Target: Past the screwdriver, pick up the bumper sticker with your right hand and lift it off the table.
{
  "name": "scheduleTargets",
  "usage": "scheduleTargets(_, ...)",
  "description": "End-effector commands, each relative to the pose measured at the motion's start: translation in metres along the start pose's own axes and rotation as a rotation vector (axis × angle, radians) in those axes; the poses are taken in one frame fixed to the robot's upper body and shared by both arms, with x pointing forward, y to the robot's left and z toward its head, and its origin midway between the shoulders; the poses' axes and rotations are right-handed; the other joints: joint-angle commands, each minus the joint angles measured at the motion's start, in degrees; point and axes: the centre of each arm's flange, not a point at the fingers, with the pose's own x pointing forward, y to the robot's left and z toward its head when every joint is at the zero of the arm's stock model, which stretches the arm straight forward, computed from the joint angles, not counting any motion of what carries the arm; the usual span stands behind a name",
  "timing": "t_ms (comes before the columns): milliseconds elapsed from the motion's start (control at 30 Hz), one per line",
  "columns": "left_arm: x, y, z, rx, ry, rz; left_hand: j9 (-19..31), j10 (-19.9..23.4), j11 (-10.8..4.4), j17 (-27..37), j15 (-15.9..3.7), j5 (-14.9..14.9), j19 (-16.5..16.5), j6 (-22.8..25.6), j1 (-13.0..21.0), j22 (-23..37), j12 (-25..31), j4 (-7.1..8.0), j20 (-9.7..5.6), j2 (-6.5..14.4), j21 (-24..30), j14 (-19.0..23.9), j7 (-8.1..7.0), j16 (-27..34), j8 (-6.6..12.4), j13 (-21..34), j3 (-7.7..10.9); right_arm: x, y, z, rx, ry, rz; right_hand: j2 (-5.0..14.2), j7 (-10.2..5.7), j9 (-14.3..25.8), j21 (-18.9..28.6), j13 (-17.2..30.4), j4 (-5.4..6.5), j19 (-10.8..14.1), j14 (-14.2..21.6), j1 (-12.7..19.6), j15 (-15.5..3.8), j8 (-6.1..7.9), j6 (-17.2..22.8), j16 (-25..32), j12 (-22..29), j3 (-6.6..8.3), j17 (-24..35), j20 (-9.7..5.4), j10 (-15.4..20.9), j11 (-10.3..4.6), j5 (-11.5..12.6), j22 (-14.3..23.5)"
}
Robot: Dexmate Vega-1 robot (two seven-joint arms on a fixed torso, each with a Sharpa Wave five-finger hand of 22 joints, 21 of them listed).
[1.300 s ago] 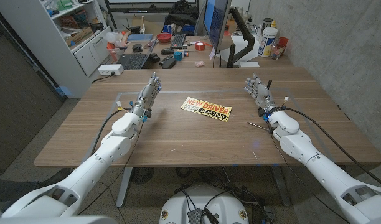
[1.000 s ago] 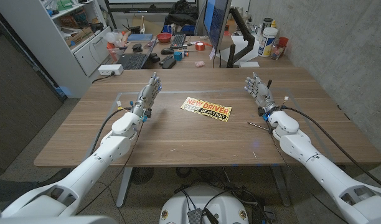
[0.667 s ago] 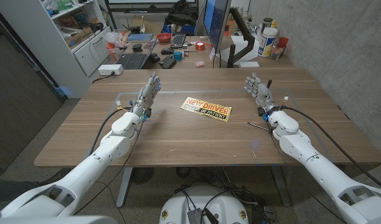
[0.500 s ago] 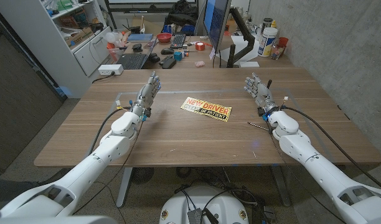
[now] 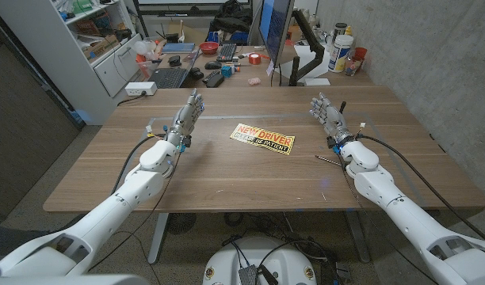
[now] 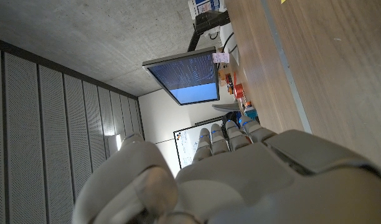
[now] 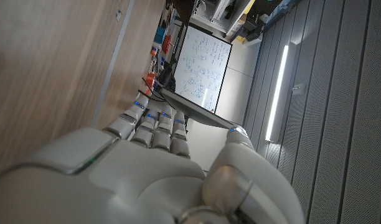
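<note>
Wood-grain table [image 5: 227, 178] — my left hand [image 5: 185, 120] waits empty, fingers apart; the bumper sticker [image 5: 262, 138] lies flat mid-table, untouched. My right hand [image 5: 328, 116] stands beside it, fingers spread — reach, grasp and lift all remain.

A wooden table [image 5: 227, 178] spans the head view. Near its middle, slightly toward the far side, a bumper sticker [image 5: 262, 138] lies flat on the tabletop. The left hand [image 5: 188, 116] is to the sticker's left, well apart from it, fingers reaching toward the far edge. The right hand [image 5: 328, 117] is to the sticker's right, also apart from it, fingers likewise pointing away. A thin screwdriver [image 5: 328, 160] lies on the table on the right side, nearer than the sticker, just beside the right wrist. Behind the table stands a cluttered desk [image 5: 215, 67], with a monitor [image 5: 274, 28] on it. A shelf unit [image 5: 104, 43] stands at the far left.
</note>
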Motion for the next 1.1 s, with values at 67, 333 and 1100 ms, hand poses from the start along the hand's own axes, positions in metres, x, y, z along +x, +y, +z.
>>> scheduleTargets(67,0.003,0.002,0.007,0.004,-0.007,-0.005,0.28,0.6,-0.2,0.1,-0.39,0.05,0.0,0.31,0.52,0.23,0.39,0.03,-3.83,0.2,0.21,0.08,0.39,0.41,0.2,0.02,-0.3,0.005,0.007,0.008,-0.071,-0.024,0.036,0.16,-0.19,0.24,0.39,0.29,-0.33,0.2,0.64,1.3,-0.38,0.6,0.94,0.39,0.32,0.54,0.13,-0.58,0.86,-0.11,0.4,0.14)
scheduleTargets(333,0.004,0.001,0.008,0.006,-0.01,-0.003,0.28,1.17,-0.08,0.1,-0.37,0.02,0.27,0.72,0.64,0.23,0.62,-0.02,-3.43,0.36,0.34,0.74,0.45,0.63,0.34,-0.01,-0.4,0.007,0.01,0.01,-0.107,-0.032,0.067,1.53,-0.65,0.24,0.28,0.31,-2.34,-0.03,0.84,5.06,-0.67,0.78,1.53,0.24,0.3,2.31,0.08,-0.45,1.08,-0.51,0.7,0.03)
scheduleTargets(1100,0.004,-0.005,0.012,0.014,-0.012,-0.006,0.29,1.11,-0.01,0.09,-0.4,-0.06,0.27,0.91,0.88,0.24,0.56,-0.09,-3.2,0.67,0.36,0.63,0.43,0.52,0.35,-0.05,-0.56,0.01,0.026,0.031,-0.341,-0.088,0.162,1.73,-1.93,0.26,0.41,0.33,-4.81,0.2,2.19,9.9,-1.83,1.13,3.44,0.36,0.62,4.02,0.0,-0.57,2.39,-1.48,0.71,0.01)
